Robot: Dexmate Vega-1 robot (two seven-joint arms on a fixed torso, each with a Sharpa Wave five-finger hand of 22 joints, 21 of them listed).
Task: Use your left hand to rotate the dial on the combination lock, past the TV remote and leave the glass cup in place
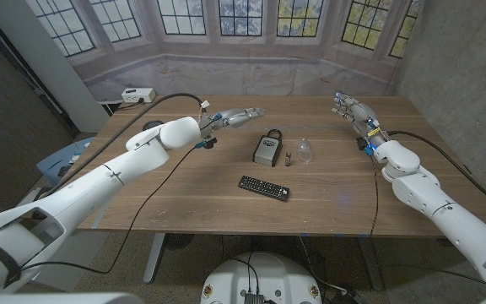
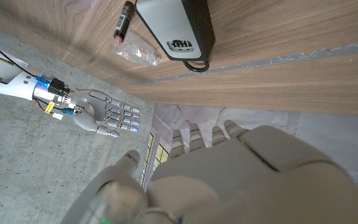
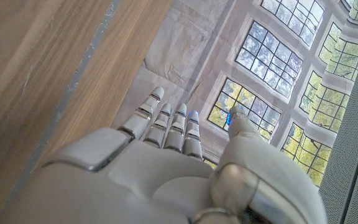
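The grey and black combination lock [image 1: 267,147] lies on the wooden table [image 1: 184,194] near its middle, also the lock [image 2: 178,26] seen from the left wrist. A small clear glass cup [image 1: 304,149] stands to its right, with a little dark tube [image 1: 288,160] between them. The black TV remote [image 1: 264,187] lies nearer me than the lock. My left hand [image 1: 236,116] hovers above the table, behind and left of the lock, fingers stretched out and holding nothing. My right hand [image 1: 352,111] is raised over the far right of the table, fingers apart and empty.
A white power box [image 1: 137,95] sits on the table's far left corner. A black cable [image 1: 154,190] hangs from my left arm across the table's left part. Bare wood lies along the front edge and the right side.
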